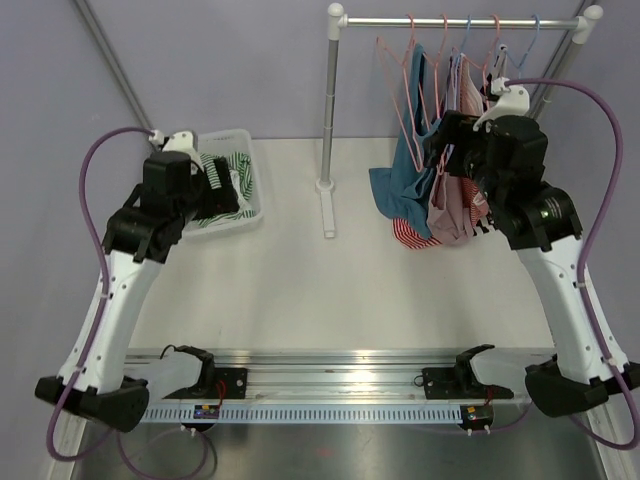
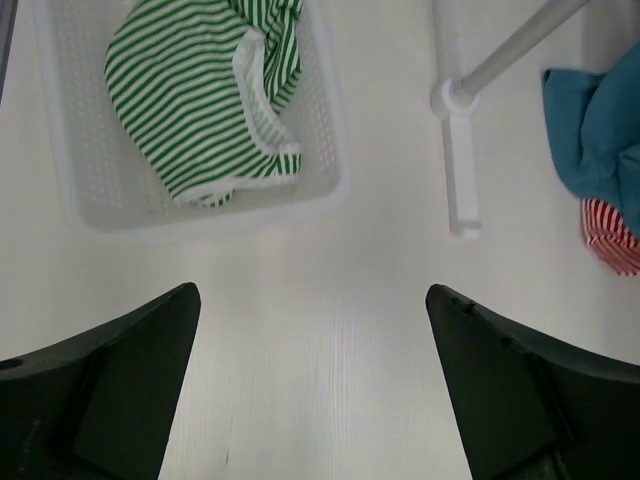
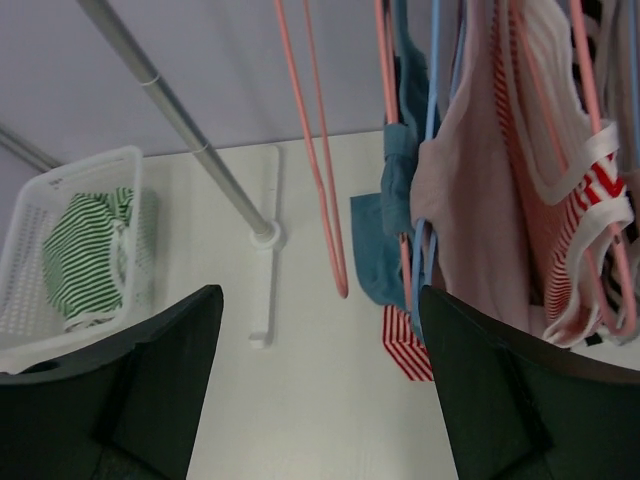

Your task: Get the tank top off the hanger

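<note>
Hovering over the bench (image 1: 300,280) just short of the basket (image 2: 335,190), the left tool (image 2: 310,300) is spreading its fingers wide and gripping nothing. The basket is sitting at the far left of the bench and is holding a crumpled green-striped top (image 2: 190,100). The right tool (image 3: 320,300) is reaching up toward the rack (image 1: 330,100), its fingers likewise parted and gripping nothing, and it is facing the clothes hanging from the bar (image 1: 460,20). A pink top (image 3: 470,230) is hanging there on a hanger, ahead of that tool and slightly to its right, apart from both fingers. A red-striped top with white trim (image 3: 590,200) is hanging just beside the pink one on the right. A blue top (image 3: 375,250) is drooping low on the left, with a red-striped top (image 3: 405,345) showing beneath it; whether these two are touching the bench is not clear. An empty pink hanger (image 3: 317,180) is dangling between the blue top and the rack's post. Along the near edge, the track (image 1: 330,385) is carrying small tags (image 1: 208,410), but their writing is too small to read, and no brand or lettering is coming through legibly on the clothes.
</note>
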Robot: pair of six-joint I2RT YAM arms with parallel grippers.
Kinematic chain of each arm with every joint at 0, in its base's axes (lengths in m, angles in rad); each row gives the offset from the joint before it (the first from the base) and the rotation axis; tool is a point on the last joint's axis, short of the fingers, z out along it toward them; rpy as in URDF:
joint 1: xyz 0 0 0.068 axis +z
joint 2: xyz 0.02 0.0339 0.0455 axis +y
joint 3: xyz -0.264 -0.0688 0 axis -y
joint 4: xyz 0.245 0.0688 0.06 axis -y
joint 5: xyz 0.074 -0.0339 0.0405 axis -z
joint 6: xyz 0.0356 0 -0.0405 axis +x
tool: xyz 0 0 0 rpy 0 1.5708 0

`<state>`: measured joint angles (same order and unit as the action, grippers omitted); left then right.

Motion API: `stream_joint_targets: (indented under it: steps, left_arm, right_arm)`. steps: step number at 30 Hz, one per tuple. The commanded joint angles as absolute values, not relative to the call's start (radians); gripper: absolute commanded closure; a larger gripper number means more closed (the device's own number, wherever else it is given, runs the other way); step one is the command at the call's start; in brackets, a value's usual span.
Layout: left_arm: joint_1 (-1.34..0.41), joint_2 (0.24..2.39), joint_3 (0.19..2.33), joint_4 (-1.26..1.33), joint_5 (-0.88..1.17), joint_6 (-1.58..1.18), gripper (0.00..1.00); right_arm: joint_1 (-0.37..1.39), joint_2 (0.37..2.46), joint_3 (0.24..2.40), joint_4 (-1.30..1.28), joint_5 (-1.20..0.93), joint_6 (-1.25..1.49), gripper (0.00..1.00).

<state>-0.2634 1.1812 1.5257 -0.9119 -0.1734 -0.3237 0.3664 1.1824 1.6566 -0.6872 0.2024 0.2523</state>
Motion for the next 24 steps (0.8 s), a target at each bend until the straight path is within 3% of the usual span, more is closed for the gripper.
stream_joint_targets:
  steps: [1, 3, 4, 9, 24]
  left_arm:
    - [-0.304, 1.056, 1.385, -0.861, -0.253, -0.33, 0.01]
    - [-0.33, 1.0, 1.344, -0.879, -0.253, -0.325, 0.01]
    - [-0.336, 0.942, 1.297, -0.876, -0.235, -0.313, 0.01]
    - [-0.345, 0.76, 1.083, -0.755, -0.207, -0.284, 0.01]
    - [-0.345, 0.724, 0.965, -0.707, -0.178, -0.279, 0.01]
  right_arm:
    - [0.368, 1.282, 1.799, -0.709, 0.339, 0.17, 0.16]
    - [0.362, 1.328, 1.847, -0.709, 0.342, 0.134, 0.22]
    - [0.354, 1.371, 1.896, -0.709, 0.333, 0.115, 0.3]
    - [0.316, 1.531, 2.078, -0.727, 0.302, 0.069, 0.45]
    - [0.213, 1.907, 2.502, -0.845, 0.189, 0.006, 0.58]
